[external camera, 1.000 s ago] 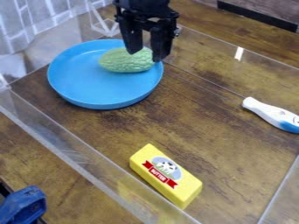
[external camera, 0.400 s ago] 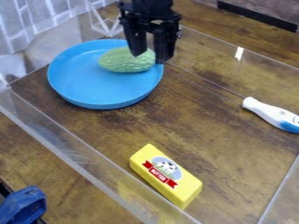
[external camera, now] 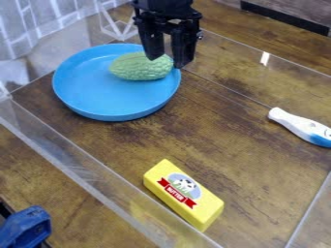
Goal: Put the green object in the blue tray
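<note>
The green object (external camera: 135, 67), a bumpy pale-green lump, is over the far part of the blue tray (external camera: 91, 107), a wide round dish at the upper left. My gripper (external camera: 169, 60) points straight down at the lump's right end. Its dark fingers are open at that end, which they partly hide. The lump rests on the tray floor.
A yellow rectangular block (external camera: 183, 193) lies near the front. At the right edge lies a white and blue tool (external camera: 301, 126). Low clear plastic walls (external camera: 77, 160) border the wooden table. Something made of blue cloth (external camera: 19, 230) sits at the bottom left corner.
</note>
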Tool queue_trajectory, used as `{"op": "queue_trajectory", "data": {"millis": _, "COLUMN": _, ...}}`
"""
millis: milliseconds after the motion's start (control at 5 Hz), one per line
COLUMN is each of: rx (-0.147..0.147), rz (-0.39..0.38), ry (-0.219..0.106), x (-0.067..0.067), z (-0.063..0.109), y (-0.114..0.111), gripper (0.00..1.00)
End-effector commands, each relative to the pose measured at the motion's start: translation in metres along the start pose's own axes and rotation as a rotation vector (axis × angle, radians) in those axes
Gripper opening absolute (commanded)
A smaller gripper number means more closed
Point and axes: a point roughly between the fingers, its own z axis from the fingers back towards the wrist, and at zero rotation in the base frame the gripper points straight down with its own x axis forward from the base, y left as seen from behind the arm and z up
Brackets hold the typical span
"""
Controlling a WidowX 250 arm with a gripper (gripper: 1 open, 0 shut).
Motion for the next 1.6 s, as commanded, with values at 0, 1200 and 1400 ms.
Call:
{"op": "queue_trajectory", "data": {"millis": 0, "rx": 0.005, "rz": -0.002, "ry": -0.054, "x": 0.0073, "z": 0.0200, "y": 0.0019, "gripper": 1.00}}
{"op": "queue_trajectory", "data": {"millis": 1200, "rx": -0.018, "rz": -0.031, "ry": -0.052, "x": 0.0095, "z": 0.0209, "y": 0.0023, "gripper": 1.00}}
{"op": "queue_trajectory", "data": {"millis": 1400, "rx": -0.015, "rz": -0.039, "ry": -0.060, "x": 0.0118, "z": 0.0224, "y": 0.0040, "gripper": 1.00}}
